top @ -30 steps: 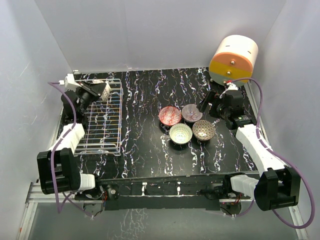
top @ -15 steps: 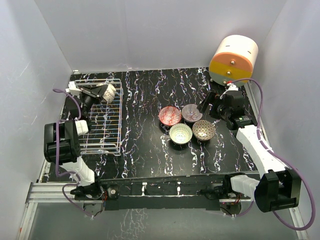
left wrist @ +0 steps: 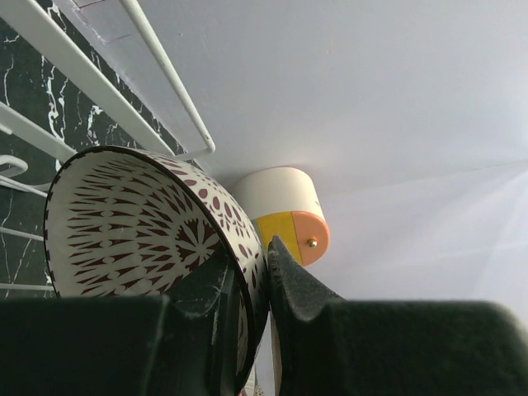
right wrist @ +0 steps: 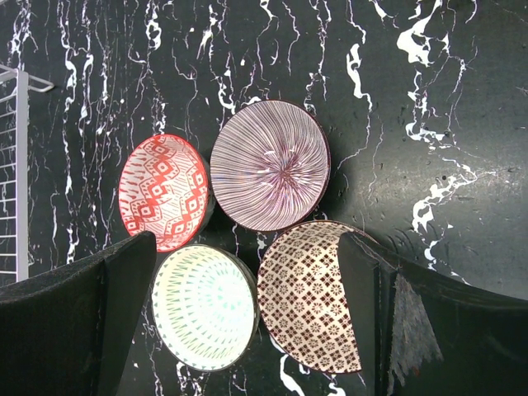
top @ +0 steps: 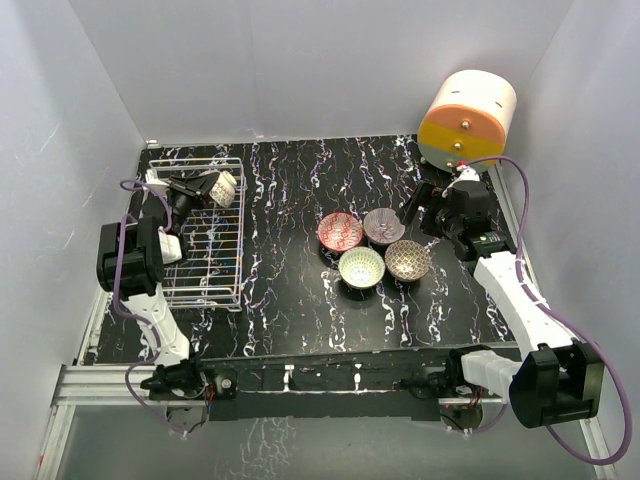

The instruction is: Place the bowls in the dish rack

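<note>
Black marbled table point(top: 290, 290) carries the dish rack point(top: 205, 270) at left. Over its far end the left end effector point(left wrist: 252, 262) clamps the rim of the lattice bowl point(top: 226, 186); the right end effector point(top: 411, 209), spread apart, hovers above four bowls point(top: 362, 266).

The dish rack point(top: 205, 235) lies along the left side of the surface point(top: 290, 300), its long side running near to far. At its far right corner a tilted bowl point(top: 224, 186) sits in the jaws of the left gripper point(top: 212, 188). Right of centre four more crowd in a square: far-left bowl point(top: 339, 232), far-right bowl point(top: 384, 226), near-left bowl point(top: 361, 267), near-right bowl point(top: 407, 260) — and behind them, at the far right corner, the cylinder point(top: 467, 118).
</note>
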Tool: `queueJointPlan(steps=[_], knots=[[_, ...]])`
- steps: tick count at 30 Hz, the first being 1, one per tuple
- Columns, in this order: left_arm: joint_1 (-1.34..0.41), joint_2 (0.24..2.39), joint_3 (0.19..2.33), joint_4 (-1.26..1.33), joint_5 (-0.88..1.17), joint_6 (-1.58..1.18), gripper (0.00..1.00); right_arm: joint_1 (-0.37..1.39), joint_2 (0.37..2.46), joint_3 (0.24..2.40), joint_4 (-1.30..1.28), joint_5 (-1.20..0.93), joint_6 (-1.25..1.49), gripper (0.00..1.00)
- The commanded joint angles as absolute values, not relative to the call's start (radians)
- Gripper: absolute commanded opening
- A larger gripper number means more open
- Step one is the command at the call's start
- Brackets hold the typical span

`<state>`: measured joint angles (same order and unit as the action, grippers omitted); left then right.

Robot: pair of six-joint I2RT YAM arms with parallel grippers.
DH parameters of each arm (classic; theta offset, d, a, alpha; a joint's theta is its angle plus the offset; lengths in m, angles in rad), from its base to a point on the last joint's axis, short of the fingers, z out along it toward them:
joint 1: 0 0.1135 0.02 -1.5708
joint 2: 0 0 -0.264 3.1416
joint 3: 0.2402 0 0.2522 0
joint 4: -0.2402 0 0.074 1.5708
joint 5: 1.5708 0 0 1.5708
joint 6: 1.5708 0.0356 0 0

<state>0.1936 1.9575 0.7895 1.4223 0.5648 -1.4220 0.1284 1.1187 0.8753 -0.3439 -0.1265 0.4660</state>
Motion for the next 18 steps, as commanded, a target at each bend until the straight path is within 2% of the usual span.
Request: queueJointPlan(steps=[1,11,18], knots=[[0.199,1.931,0.862,1.498,0.588,-1.438,0.00,0.123,1.091,0.926,-0.333,-0.105,0.458,0.96],[0.199,2.042,0.916,1.551,0.623,-1.528,0.00,0.123,1.094,0.921,-0.327,-0.110,0.461,0.96],[0.199,2.031,0.919,1.407,0.634,-1.485,0.00,0.123,1.092,0.927,-0.327,-0.109,0.459,0.96]])
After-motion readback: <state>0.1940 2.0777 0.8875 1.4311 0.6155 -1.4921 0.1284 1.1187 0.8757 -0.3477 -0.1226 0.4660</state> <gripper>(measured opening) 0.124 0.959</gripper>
